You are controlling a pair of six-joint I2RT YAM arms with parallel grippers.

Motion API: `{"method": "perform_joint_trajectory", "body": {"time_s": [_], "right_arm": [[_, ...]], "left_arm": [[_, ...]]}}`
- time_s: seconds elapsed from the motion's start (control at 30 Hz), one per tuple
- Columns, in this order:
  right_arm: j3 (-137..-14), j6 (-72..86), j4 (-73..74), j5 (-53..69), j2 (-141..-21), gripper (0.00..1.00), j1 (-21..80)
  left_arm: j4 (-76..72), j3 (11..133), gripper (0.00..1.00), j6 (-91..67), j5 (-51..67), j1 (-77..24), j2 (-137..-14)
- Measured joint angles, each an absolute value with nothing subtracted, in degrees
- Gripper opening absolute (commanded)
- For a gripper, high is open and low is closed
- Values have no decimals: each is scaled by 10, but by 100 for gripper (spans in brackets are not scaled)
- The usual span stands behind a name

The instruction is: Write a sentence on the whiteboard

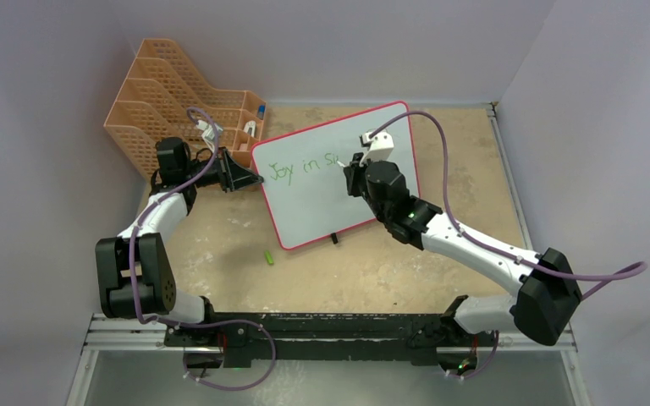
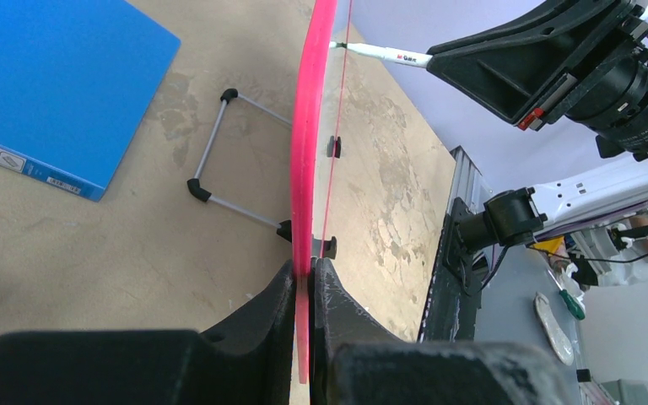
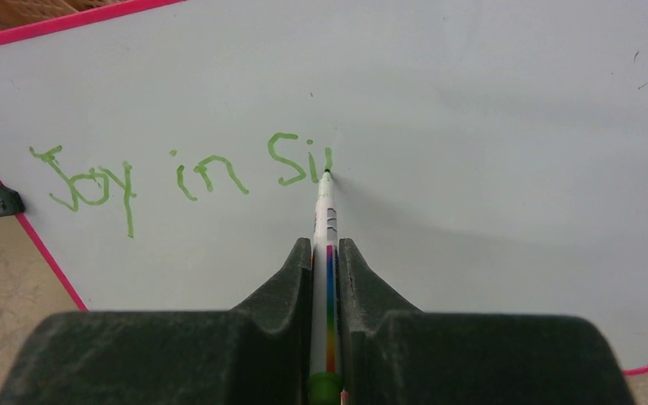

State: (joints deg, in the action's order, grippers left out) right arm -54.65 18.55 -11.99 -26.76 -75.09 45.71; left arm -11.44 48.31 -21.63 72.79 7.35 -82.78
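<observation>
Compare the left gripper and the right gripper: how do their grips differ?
The left gripper clamps the pink frame of the whiteboard; the right gripper clamps a marker. The left gripper sits at the board's rim, the right gripper over its written face. Both are shut on something thin.

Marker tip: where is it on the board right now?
In the right wrist view the marker tip touches the whiteboard at the right end of the green writing, on the board's upper middle; the right gripper clamps the marker.
</observation>
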Motion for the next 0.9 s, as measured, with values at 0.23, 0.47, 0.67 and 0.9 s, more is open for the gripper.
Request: {"method": "perform_joint_trajectory", "body": {"time_s": [0.23, 0.47, 0.67, 0.9], "right_arm": [[-543, 189, -110, -260, -748, 0, 457], [-543, 189, -106, -259, -745, 0, 457], [-543, 188, -102, -260, -738, 0, 457], [-543, 182, -106, -264, -735, 0, 457]], "left_arm": [[-114, 483, 0, -216, 727, 74, -828], [-114, 483, 0, -216, 728, 74, -828], [-114, 483, 0, -216, 730, 74, -827], [-114, 483, 0, -216, 730, 74, -827]]}}
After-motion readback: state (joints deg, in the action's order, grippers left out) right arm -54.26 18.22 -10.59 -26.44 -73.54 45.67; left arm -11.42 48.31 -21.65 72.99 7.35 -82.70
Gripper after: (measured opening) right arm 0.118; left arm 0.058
